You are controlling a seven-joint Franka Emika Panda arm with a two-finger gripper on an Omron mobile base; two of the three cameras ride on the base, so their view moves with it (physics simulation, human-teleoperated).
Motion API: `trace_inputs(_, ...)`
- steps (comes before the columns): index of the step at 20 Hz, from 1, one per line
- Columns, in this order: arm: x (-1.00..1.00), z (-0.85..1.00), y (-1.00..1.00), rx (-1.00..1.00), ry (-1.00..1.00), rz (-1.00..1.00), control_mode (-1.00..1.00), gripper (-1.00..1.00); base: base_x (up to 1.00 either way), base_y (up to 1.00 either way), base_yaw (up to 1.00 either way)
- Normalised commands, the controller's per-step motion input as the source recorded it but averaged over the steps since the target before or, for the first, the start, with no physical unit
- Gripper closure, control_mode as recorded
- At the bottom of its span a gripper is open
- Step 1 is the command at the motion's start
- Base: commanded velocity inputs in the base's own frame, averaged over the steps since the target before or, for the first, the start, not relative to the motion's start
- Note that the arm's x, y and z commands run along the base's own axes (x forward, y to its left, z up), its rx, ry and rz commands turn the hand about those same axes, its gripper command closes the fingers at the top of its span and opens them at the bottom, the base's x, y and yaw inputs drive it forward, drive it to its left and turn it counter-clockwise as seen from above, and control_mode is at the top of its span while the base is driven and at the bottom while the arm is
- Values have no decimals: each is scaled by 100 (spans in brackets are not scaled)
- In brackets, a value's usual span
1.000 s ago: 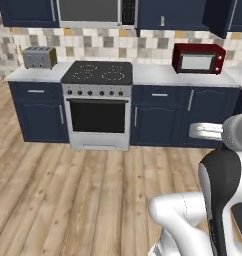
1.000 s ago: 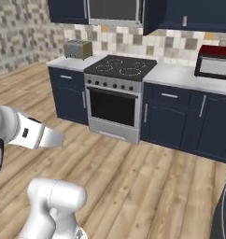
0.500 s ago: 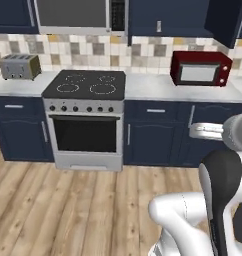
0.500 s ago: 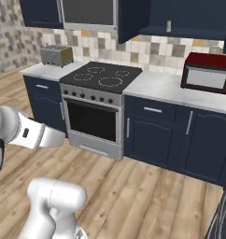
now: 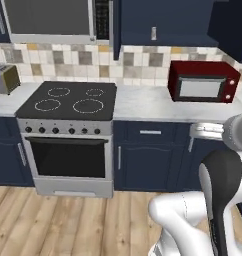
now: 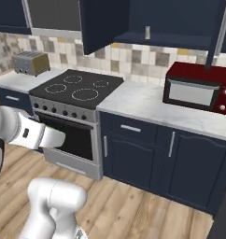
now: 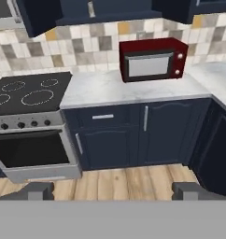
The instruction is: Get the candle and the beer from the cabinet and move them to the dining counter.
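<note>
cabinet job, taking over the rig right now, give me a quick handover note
gripper: open, empty.
cabinet: doors open, above the marble worktop, up and left of the red microwave.
candle: small pale stub standing on the cabinet's bottom shelf, untouched.
Done: nothing picked up yet.
Left: reach up for the candle, locate the beer, carry both to the dining counter.
</note>
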Motion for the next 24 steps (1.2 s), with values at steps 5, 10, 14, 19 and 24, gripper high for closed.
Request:
trace_inputs(5, 0, 0, 0, 0, 0, 0, 100, -100, 100, -56, 0)
trace_inputs(10, 0, 0, 0, 0, 0, 0, 100, -100, 100, -45, 0)
trace_inputs(14, 0, 0, 0, 0, 0, 0, 100, -100, 100, -39, 0)
trace_inputs(19, 0, 0, 0, 0, 0, 0, 100, -100, 100, -37, 0)
trace_inputs(24, 0, 0, 0, 0, 0, 0, 100, -100, 100, -32, 0)
